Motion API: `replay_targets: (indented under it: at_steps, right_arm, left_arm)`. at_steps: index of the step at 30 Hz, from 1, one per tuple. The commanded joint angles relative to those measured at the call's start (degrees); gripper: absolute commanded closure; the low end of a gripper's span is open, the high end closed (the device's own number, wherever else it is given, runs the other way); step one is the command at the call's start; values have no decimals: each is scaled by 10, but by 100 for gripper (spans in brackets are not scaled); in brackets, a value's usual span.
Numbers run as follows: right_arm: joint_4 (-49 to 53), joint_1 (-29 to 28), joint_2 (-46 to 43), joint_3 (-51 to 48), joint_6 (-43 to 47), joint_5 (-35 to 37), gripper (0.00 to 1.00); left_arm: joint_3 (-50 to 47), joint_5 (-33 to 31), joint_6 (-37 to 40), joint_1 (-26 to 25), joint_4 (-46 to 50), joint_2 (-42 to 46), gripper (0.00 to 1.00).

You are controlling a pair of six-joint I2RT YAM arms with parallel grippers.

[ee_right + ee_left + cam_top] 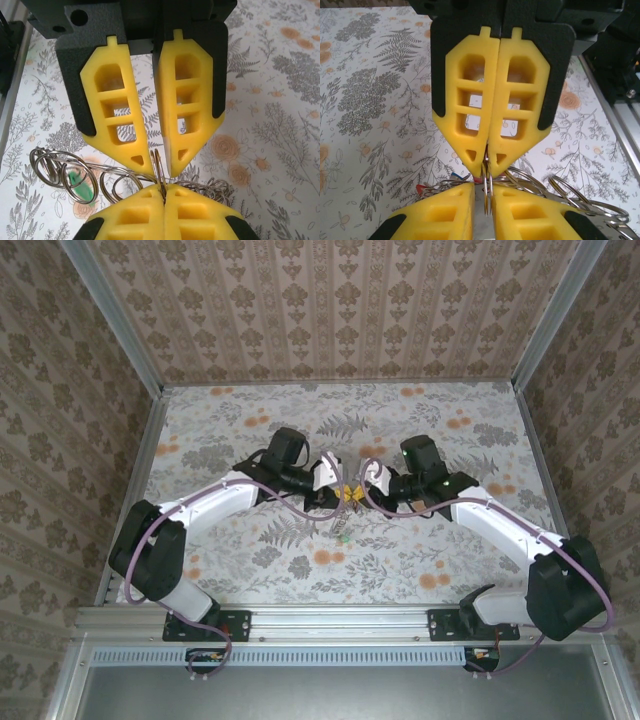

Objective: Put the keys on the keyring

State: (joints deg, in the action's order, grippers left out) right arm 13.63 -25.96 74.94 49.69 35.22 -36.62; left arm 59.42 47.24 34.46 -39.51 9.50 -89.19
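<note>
The left claw is part open and the right claw pinches the keyring. Spread its coil slowly, with the keys lying toward 6 o'clock.

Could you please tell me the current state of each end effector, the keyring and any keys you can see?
keyring: pinched at one ring by the right end effector, coils trailing aside.
left end effector: part open at the keyring.
right end effector: shut on the keyring.
green key: behind the coils; threaded or not, cannot tell.
red key: partly hidden by the coils.
</note>
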Motion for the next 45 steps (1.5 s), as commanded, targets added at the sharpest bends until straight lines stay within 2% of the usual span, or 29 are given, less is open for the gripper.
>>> replay_targets:
  at_steps: [1, 8, 11, 14, 21, 24, 30, 35, 38, 43, 45]
  right_arm:
    - [24, -17, -17, 34, 23, 41, 100]
    - [66, -40, -25, 58, 41, 82, 100]
    - [64, -41, -33, 56, 43, 86, 100]
    - [47, -41, -40, 39, 40, 83, 97]
    - [-31, -1, -45, -15, -11, -17, 85]
    - [-63, 2, -44, -33, -25, -26, 83]
    - [-89, 13, -33, -48, -36, -39, 85]
    - [-95, 18, -32, -48, -43, -42, 98]
    - [-85, 18, -33, -39, -40, -40, 100]
    - [-38, 10, -31, -8, -17, -21, 100]
    - [-20, 2, -32, 1, -6, -5, 100]
  left_arm:
    - [37, -31, 42, -18, 51, -5, 83]
    - [45, -57, 48, -23, 70, -9, 100]
    - [41, -54, 32, -21, 57, -7, 100]
    - [28, -20, 11, -18, 20, 1, 100]
    - [-11, 66, -47, -6, -94, 21, 100]
    - [-18, 93, -63, -3, -121, 24, 100]
    - [-27, 123, -87, 0, -157, 30, 100]
    - [-37, 140, -108, 7, -181, 32, 100]
    - [-34, 128, -99, 10, -160, 29, 100]
    - [-15, 62, -60, 4, -82, 21, 83]
    - [-12, 21, -53, 0, -67, 21, 82]
